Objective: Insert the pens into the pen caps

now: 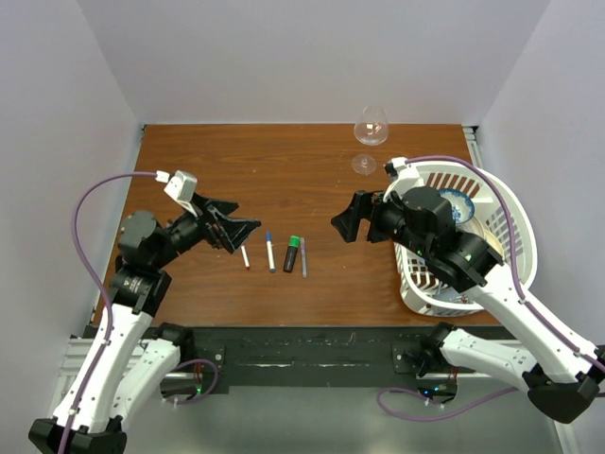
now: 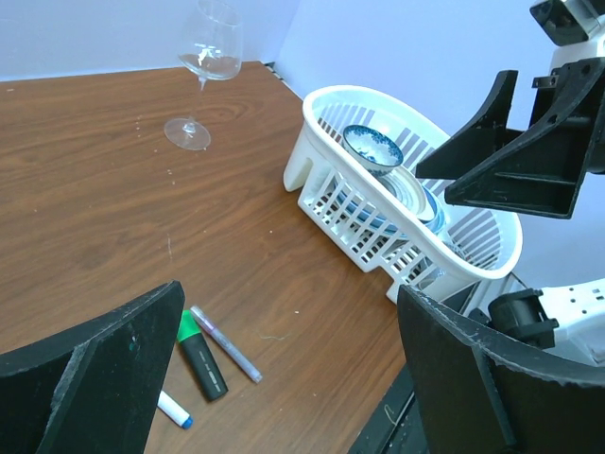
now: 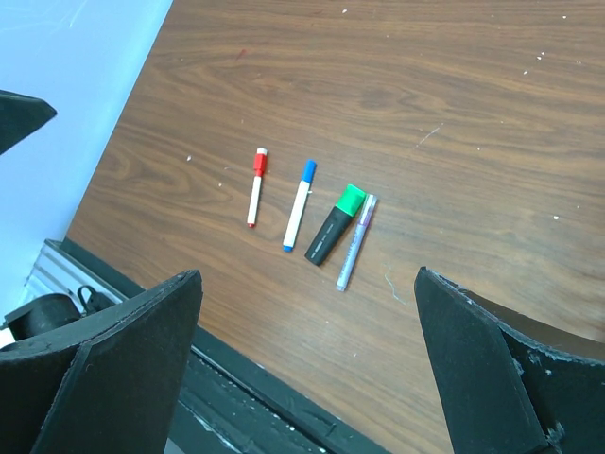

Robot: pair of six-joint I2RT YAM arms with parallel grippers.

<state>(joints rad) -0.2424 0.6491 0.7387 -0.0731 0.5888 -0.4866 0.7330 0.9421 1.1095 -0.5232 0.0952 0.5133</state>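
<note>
Four pens lie side by side on the brown table, each with its cap on. A white pen [image 3: 253, 194] wears a red cap [image 3: 260, 162]. A second white pen [image 3: 297, 210] has a blue cap [image 3: 308, 170]. The black marker [image 3: 328, 236] carries a green cap [image 3: 352, 200]. The thin grey pen [image 3: 352, 253] ends in a pale cap [image 3: 368, 206]. My left gripper [image 1: 248, 216] hangs open just left of and above the row. My right gripper [image 1: 345, 214] stands open to the right of it. Nothing sits between either pair of fingers.
A wine glass [image 1: 370, 128] stands upright at the back of the table. A white dish rack [image 1: 515, 227] holding a patterned bowl [image 2: 371, 147] and plates fills the right side under my right arm. The black base rail [image 1: 312, 345] runs along the near edge.
</note>
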